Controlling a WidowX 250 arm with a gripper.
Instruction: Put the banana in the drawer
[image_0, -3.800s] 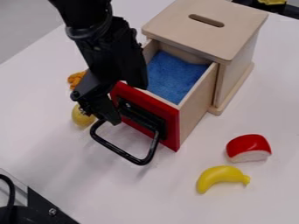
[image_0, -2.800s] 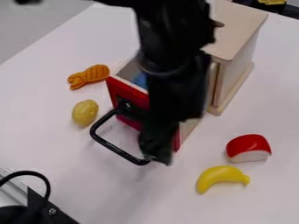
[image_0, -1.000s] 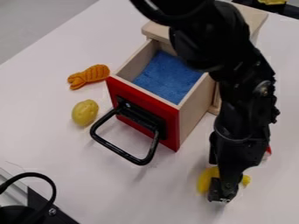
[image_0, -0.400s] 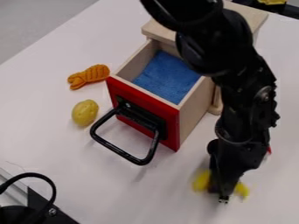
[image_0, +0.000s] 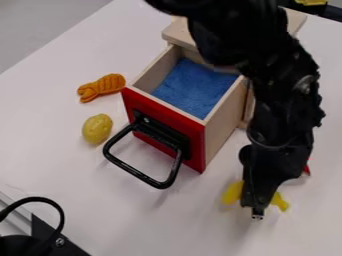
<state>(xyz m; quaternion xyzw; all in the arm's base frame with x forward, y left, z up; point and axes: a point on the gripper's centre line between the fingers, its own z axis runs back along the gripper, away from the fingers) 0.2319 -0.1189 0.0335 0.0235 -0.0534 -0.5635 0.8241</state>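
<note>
1. The banana (image_0: 233, 192) is lying across the gripper (image_0: 257, 214), outside the drawer (image_0: 224, 125); its 2 ends are showing, 1 at each side. Whether it is touching the table (image_0: 67, 170), I cannot tell.
2. The fingers are sitting close together, and by my judgement they are closing on the banana's middle; the exact gap is hiding behind the black parts.
3. So the step in hand, I judge, is being the grasp, or the very start of the lift. The drawer is already standing open, so no pulling is waiting.
4. The next move is asking for a lift higher than the drawer's wall, then a carry toward the upper left of the view, above the blue lining (image_0: 194, 87), and there a release. The red front (image_0: 184, 125) and the handle (image_0: 137, 172) are needing some clearance.
5. Counting outward, I am finding 1 banana, 1 gripper on 1 arm (image_0: 280, 100), and 1 red object (image_0: 307, 169) peeking out just beside, mostly hidden.
6. Then 1 drawer is coming, having 1 handle and 1 blue lining, and sliding out of 1 wooden box (image_0: 179, 37).
7. Farther left, 1 yellow rounded object (image_0: 97, 128) and 1 orange object (image_0: 101, 87) are lying near each other.
</note>
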